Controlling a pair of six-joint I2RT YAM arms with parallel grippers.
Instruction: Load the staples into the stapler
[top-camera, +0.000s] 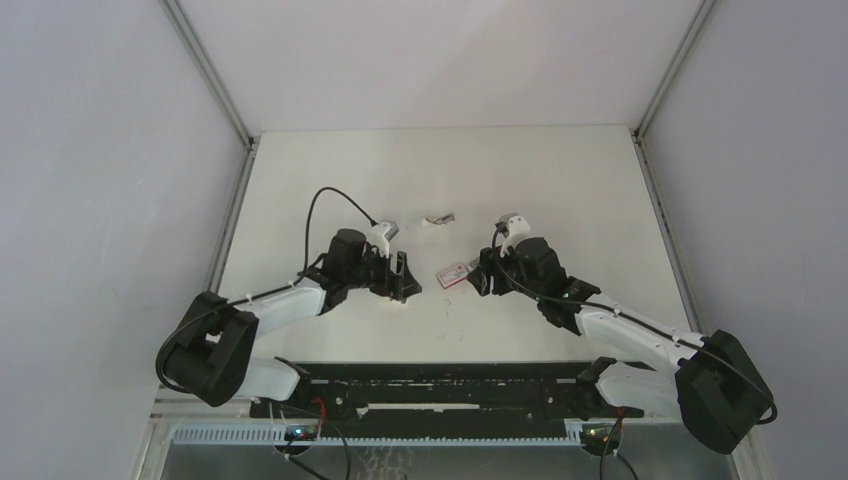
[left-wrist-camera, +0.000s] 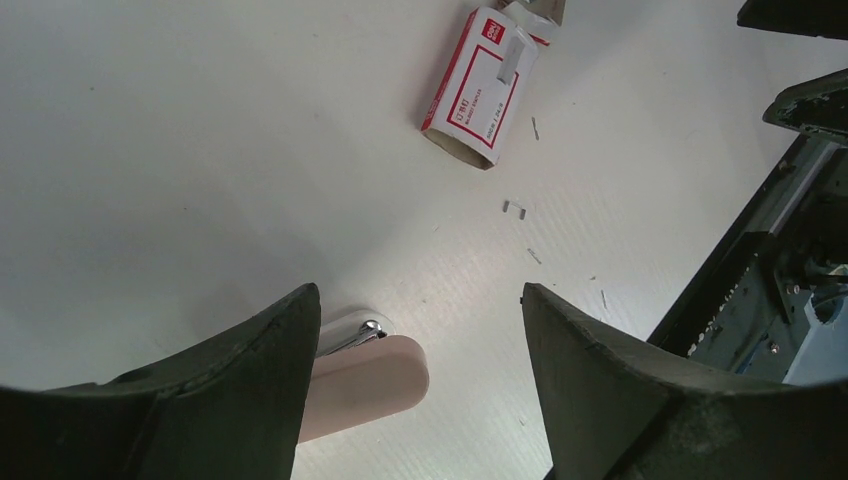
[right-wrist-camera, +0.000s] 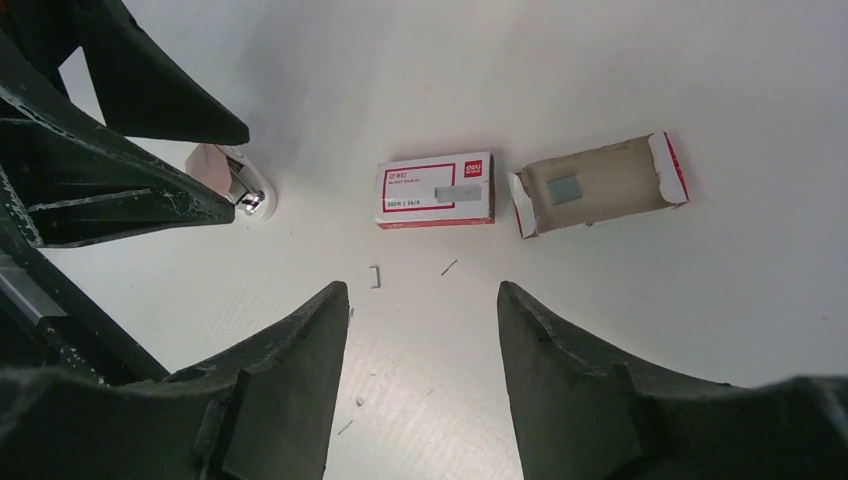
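- Your left gripper (left-wrist-camera: 418, 292): fingers spread wide, nothing between them
- Stapler (left-wrist-camera: 365, 385): pale pink body with a chrome end, lying at the tip of one left finger and partly hidden under it; you cannot tell whether they touch
- Loose staples (left-wrist-camera: 515, 208): a few single pieces scattered on the table (left-wrist-camera: 150, 150) just ahead of your left fingertips, between the two grippers
- Red-and-white box (right-wrist-camera: 435, 190): flat on the table, ahead of both grippers and apart from both; a short grey strip (right-wrist-camera: 458, 190) shows on its top face
- Sliding tray (right-wrist-camera: 600, 185): out of the box, lying just beside the box's end, ahead of your right gripper and off to one side
- Staples (right-wrist-camera: 563, 187): a short silvery-grey strip resting in that tray, well clear of either hand
- Your right gripper (right-wrist-camera: 422, 287): fingers parted, empty, pointing towards the box
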